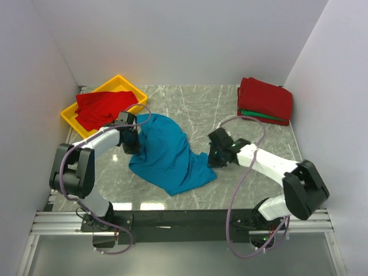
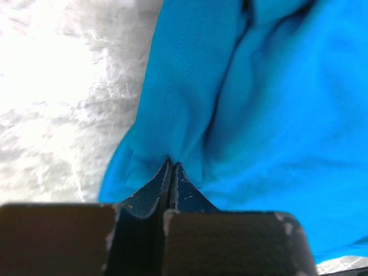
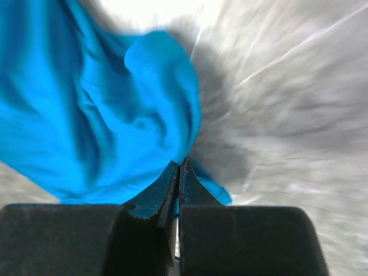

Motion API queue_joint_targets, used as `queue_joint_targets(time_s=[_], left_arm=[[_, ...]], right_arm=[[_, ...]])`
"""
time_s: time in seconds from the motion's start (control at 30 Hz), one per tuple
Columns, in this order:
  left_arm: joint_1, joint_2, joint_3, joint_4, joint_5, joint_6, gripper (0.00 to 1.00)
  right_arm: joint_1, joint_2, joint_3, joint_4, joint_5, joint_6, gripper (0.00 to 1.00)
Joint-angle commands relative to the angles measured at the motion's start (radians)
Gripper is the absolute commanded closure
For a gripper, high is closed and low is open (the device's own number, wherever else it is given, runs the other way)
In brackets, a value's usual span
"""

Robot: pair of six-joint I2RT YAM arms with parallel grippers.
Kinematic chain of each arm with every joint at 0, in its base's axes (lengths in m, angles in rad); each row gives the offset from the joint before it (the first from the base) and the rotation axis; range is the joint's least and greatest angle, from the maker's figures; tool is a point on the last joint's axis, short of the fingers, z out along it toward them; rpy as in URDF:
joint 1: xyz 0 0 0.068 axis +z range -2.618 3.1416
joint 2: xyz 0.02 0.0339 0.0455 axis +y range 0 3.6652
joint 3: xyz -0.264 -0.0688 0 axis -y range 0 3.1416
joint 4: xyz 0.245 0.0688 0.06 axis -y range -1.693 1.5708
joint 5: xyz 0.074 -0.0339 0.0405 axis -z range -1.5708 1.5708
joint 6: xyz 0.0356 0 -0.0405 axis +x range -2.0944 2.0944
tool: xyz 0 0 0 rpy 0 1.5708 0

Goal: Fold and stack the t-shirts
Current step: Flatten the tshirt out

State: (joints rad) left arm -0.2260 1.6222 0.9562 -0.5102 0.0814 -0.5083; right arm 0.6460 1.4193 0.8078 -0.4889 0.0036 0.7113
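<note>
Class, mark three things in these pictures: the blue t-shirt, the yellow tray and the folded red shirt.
blue t-shirt (image 1: 169, 155): top view, middle of the cloth.
yellow tray (image 1: 119, 82): top view, far corner of its rim.
folded red shirt (image 1: 265, 99): top view, its flat upper face.

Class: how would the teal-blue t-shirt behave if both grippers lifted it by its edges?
Probably floppy: the teal-blue t-shirt lies in soft creases and would likely sag between the left gripper and the right gripper. It is likely light for its size, since the cloth looks thin. An edge might slip from such narrow tips.
</note>
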Motion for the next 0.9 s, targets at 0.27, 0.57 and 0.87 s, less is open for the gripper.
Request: queue_joint_targets(time_s=[0.27,0.57,0.87], left_arm=[[-0.003,-0.292,0.176,-0.156,-0.149,0.019,0.97],[-0.001,-0.203,0.078,-0.154,-0.115,0.001,0.27],[-0.001,-0.174,-0.020,-0.091,-0.106,-0.015,0.34]], right_arm=[[-0.299,-0.264,0.298,-0.261,0.203,-0.199,1.00],[-0.364,-0.074,0.315,-0.252,0.112,-0.158,0.46],[-0.361,-0.192,0.127,-0.171,0.035,-0.107,0.44]])
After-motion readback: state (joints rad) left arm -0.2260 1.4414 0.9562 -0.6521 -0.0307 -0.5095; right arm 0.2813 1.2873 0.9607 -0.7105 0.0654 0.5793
